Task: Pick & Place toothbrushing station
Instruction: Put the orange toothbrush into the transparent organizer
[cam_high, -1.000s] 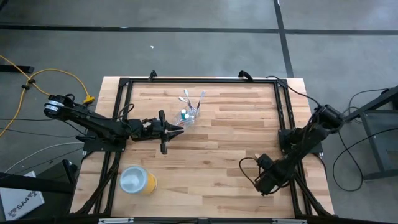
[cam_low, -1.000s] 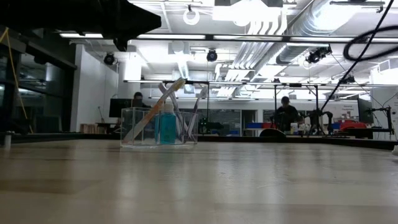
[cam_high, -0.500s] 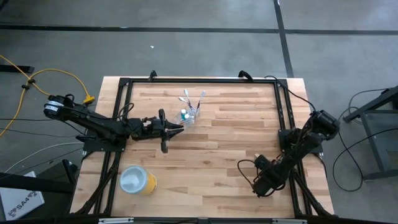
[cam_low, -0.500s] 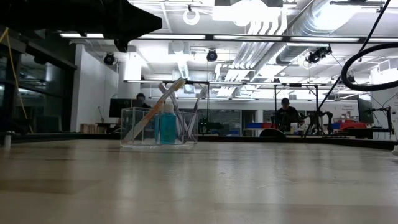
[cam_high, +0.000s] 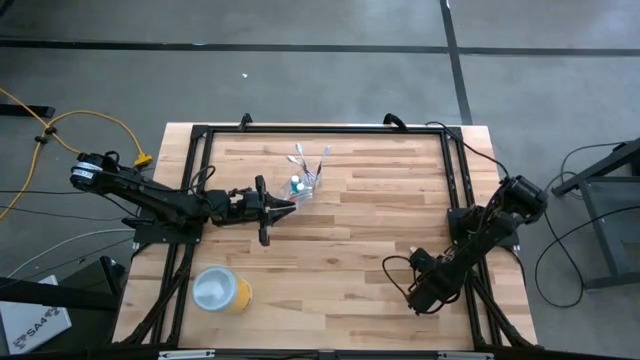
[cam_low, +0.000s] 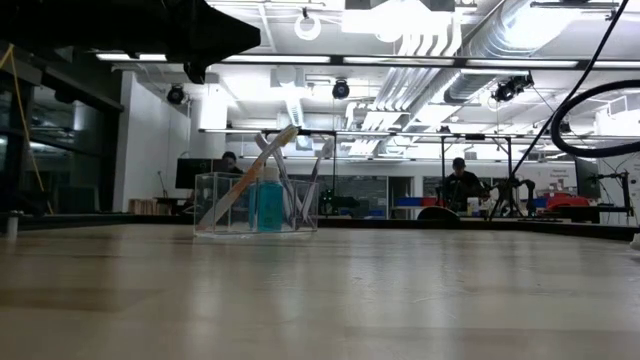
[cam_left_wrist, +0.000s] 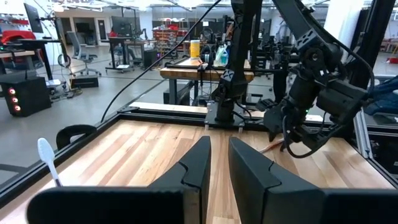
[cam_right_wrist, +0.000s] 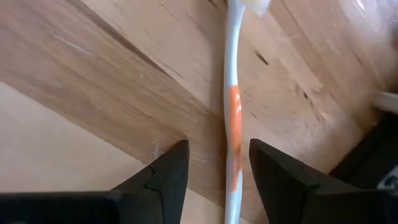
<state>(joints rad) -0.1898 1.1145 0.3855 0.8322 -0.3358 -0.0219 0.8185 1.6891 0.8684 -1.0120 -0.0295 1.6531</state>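
Observation:
A clear plastic cup (cam_high: 303, 186) (cam_low: 255, 205) stands on its base at the table's far middle. Toothbrushes and a blue tube (cam_low: 268, 205) lean inside it. My left gripper (cam_high: 286, 208) (cam_left_wrist: 220, 163) hovers level high above the table, open by a narrow gap with nothing in it. One white toothbrush with an orange grip (cam_right_wrist: 233, 112) lies flat on the table near the right edge. My right gripper (cam_right_wrist: 217, 152) (cam_high: 422, 290) points down over it, open. Its fingers stand on either side of the handle without touching it.
A larger yellow cup with a pale top (cam_high: 222, 290) stands near the table's front left. A black frame (cam_high: 320, 130) runs round the tabletop. People sit at desks in the room far beyond the table (cam_low: 462, 185).
My right gripper has sunk a little toward the table and the toothbrush below it, still open. The left arm and the cup have kept still.

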